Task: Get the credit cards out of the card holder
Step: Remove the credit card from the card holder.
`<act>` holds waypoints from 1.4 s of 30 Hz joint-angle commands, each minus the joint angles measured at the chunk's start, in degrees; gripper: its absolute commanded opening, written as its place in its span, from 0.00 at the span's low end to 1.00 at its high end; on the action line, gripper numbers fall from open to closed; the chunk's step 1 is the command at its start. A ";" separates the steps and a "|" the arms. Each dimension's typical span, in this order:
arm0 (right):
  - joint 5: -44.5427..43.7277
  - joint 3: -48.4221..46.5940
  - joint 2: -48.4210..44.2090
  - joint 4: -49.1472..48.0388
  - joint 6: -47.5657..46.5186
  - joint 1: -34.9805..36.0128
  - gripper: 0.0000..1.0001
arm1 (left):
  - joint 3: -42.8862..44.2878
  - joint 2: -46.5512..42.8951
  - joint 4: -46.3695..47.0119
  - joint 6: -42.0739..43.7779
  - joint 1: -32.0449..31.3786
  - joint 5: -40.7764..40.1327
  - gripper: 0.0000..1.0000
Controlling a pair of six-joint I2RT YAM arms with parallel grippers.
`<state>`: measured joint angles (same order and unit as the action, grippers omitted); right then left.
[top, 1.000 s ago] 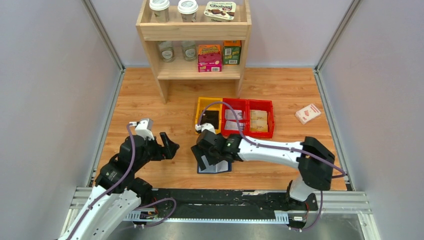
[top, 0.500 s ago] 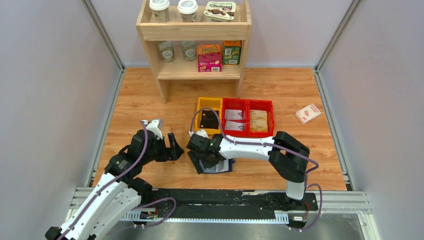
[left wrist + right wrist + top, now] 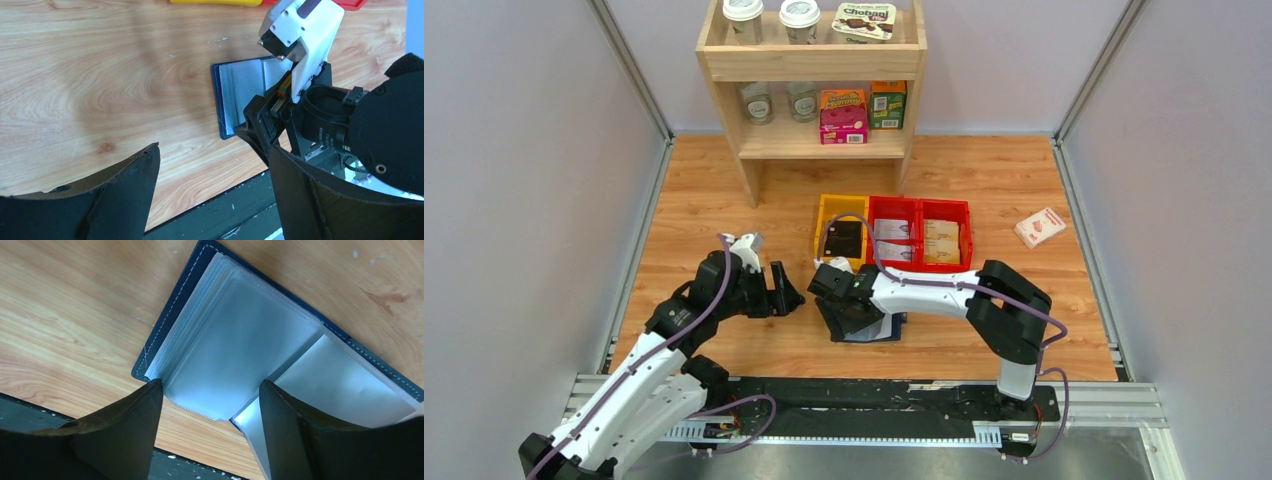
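The navy card holder [image 3: 882,330] lies open on the wooden table, its pale clear sleeves [image 3: 240,340] facing up. My right gripper [image 3: 844,305] is low over its left half. In the right wrist view that gripper [image 3: 211,390] is open, and its fingers straddle the near edge of the loose sleeve pages without pinching them. The sleeves that show are pale, with no black card in them. Two black credit cards lie in the yellow bin [image 3: 828,212]. My left gripper [image 3: 786,290] hangs open just left of the holder [image 3: 235,100], with only table between its fingers [image 3: 214,150].
Two red bins [image 3: 944,212] with packets adjoin the yellow one. A white-and-red box [image 3: 1039,227] lies at the right. A wooden shelf [image 3: 814,65] with cups and boxes stands at the back. The black rail [image 3: 864,395] runs along the near edge.
My left gripper has moved right, closer to the holder. My right gripper has settled lower over the holder's left half, and its jaws have narrowed somewhat.
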<state>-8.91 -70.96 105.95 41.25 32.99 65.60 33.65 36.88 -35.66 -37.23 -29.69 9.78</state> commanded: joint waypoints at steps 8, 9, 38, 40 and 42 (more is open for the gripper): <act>7.14 8.98 -8.47 -8.11 -1.00 -5.39 0.53 | 0.72 6.70 9.81 -4.16 -6.68 0.68 0.86; 7.93 10.04 -9.44 -9.16 -1.00 -5.83 0.51 | 0.72 7.93 11.04 -4.42 -7.13 0.59 0.86; 18.93 31.67 -27.54 -21.92 7.43 -24.03 0.38 | 6.69 28.41 24.76 -12.16 -13.90 1.03 0.86; 18.93 32.90 -28.95 -22.18 8.14 -25.08 0.33 | 7.74 29.99 25.29 -12.07 -14.34 1.38 0.86; 19.01 34.22 -30.80 -22.53 9.10 -26.14 0.28 | 8.89 31.75 25.99 -11.90 -14.78 1.73 0.86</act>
<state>11.00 -38.57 79.20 20.56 39.33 41.19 38.57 65.93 -13.67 -48.77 -43.53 10.37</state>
